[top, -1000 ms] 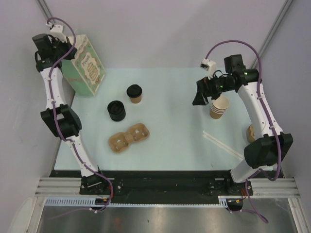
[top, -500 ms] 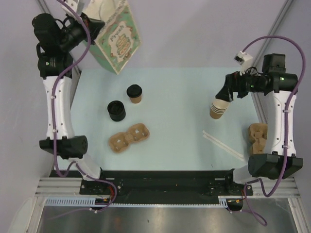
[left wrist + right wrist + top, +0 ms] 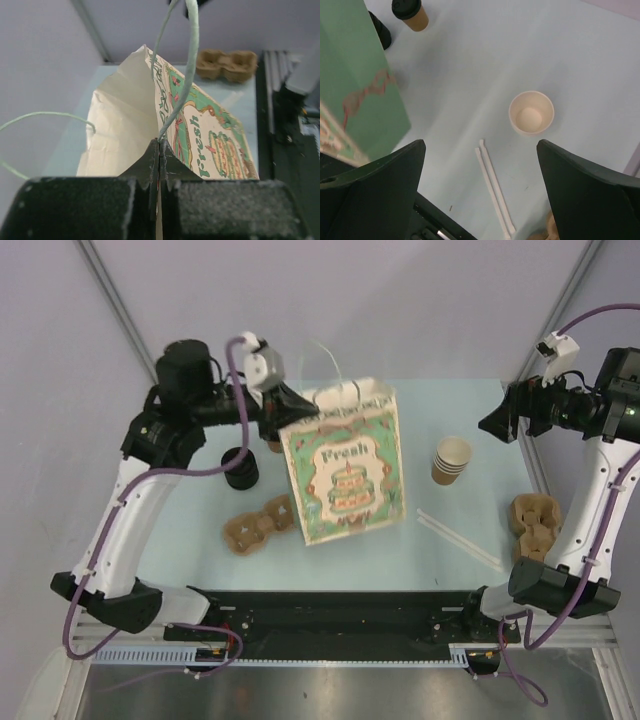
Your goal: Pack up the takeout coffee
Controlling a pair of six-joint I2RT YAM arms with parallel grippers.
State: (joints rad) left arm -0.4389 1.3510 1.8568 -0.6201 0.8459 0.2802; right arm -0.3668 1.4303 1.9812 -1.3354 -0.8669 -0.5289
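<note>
Left gripper [image 3: 159, 150] was pressed together on the top rim of the gift bag [image 3: 345, 475], at the root of one green cord handle [image 3: 187, 75]. The bag hung tilted over the near-centre of the table [image 3: 470, 400]. Right gripper [image 3: 480, 145] was spread wide and empty, high over the right side, above the stack of lidless cups [image 3: 531, 113].

Takeout coffee [image 3: 411, 14] stood upright with its lid on at the far left of the table, just beside the black stack of lids [image 3: 380, 30] and apart from the bag.

Step in hand, as I judged it: stand the bag up, ready for loading. To do it well, I would lower it until the base sits flat, level out the tilt before letting go, and land it off the cup carrier [image 3: 255, 527]. I would want the mouth left gaping upward. The single-rim pinch may pull the opening closed, so the right arm might need to spread it.

Not resolved:
- The coffee could barely be picked out from the overhead view, where the left arm and bag covered most of that spot. Only the right wrist showed it clearly, at the frame's top edge.
- I could not tell whether the bag's base touched the table.
- The bag hid part of the carrier.
- How far the mouth was open was unclear. The left wrist view showed a cream inner panel and the printed front.
</note>
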